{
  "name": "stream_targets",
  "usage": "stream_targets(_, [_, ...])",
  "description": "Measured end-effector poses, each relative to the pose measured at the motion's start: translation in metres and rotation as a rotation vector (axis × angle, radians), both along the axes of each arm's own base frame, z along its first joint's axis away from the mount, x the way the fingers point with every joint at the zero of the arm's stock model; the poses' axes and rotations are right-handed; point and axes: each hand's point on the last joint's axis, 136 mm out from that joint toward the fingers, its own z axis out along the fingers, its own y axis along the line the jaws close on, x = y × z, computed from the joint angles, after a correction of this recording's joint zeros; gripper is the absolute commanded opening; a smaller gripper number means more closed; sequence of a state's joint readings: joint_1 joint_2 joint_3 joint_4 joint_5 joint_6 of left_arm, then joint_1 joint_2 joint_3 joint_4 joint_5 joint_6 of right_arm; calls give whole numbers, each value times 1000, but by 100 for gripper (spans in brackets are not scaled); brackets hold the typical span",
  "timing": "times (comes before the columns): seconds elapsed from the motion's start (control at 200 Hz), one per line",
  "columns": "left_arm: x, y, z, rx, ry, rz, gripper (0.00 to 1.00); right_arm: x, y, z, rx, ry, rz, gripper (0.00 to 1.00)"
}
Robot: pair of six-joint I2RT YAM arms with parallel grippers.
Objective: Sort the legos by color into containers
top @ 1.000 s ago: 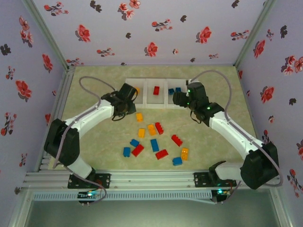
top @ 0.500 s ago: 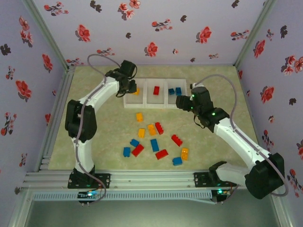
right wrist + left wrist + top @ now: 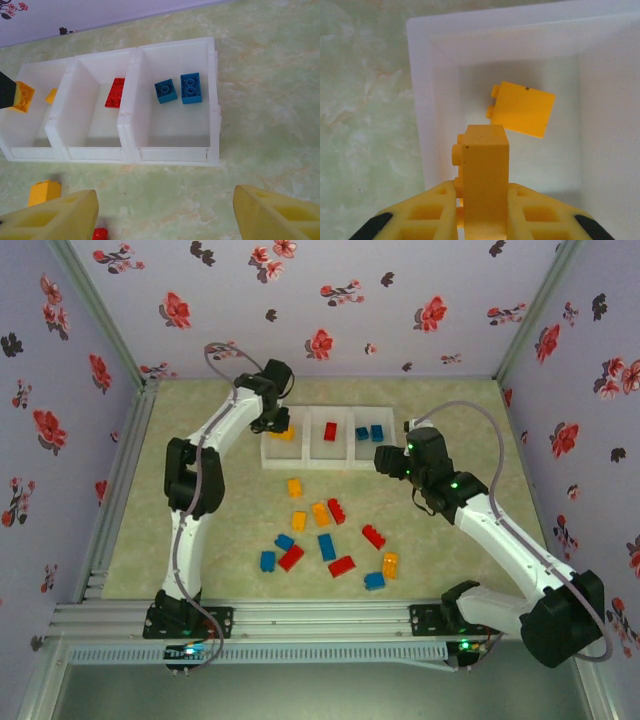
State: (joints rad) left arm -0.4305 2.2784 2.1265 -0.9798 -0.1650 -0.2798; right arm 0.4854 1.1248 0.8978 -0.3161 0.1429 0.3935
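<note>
Over the left bin (image 3: pixel 267 454) at the end of the three joined white containers (image 3: pixel 346 464): left gripper (image 3: pixel 482 206), clamped on an orange-yellow brick (image 3: pixel 485 170); grips it by the lower part between yellow fingers (image 3: pixel 437 195), brick upright, side studs pointing left in the wrist view; cannot tell whether it clears the bin floor; just beyond it, inside the same bin, a second orange-yellow brick (image 3: pixel 522 109), lying tilted, apart from the held one and off the walls. Next along, middle bin (image 3: pixel 95 152) with one red brick (image 3: pixel 115 93) toward its far side; then right bin (image 3: pixel 212 100) with two blue bricks (image 3: pixel 190 88) just beside each other, also toward the far side. Just in front of the right bin, on the near side: right gripper (image 3: pixel 165 215), fingers spread wide apart, well above the green marbled table (image 3: pixel 450 430). Between the two arms, well short of the containers, loose legos (image 3: pixel 326 546) scattered on the table: four orange-yellow, four red, four blue; nearest the bins, an orange-yellow one (image 3: pixel 294 486) lying alone; farther toward the arm bases, the rest in a loose cluster, some just beside one another, such as an orange piece and a red piece side by side near its far edge.
</note>
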Motion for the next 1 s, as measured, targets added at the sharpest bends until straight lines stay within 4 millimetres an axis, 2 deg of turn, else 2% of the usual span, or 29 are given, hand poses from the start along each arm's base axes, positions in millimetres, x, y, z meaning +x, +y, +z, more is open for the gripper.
stream_targets(0.055, [3, 3, 1, 2, 1, 4, 29, 0, 0, 0, 0, 0, 0, 73])
stream_targets(0.2, [11, 7, 4, 7, -8, 7, 47, -1, 0, -1, -2, 4, 0, 73])
stream_targets(0.495, [9, 13, 5, 19, -3, 9, 49, -2, -1, -3, -6, 11, 0, 73])
stream_targets(0.63, [-3, 16, 15, 15, -10, 6, 49, -1, 0, -6, -11, 20, 1, 73])
stream_targets(0.765, [-20, 17, 43, -4, -52, -1, 49, 1, 3, -15, -20, 46, 9, 73])
stream_targets(0.88, [-41, 14, 67, -36, -104, -10, 48, -1, 11, -22, -31, 62, 38, 73])
stream_targets(1.0, [-66, 10, 78, -69, -142, -22, 48, -6, 22, -26, -40, 73, 92, 73])
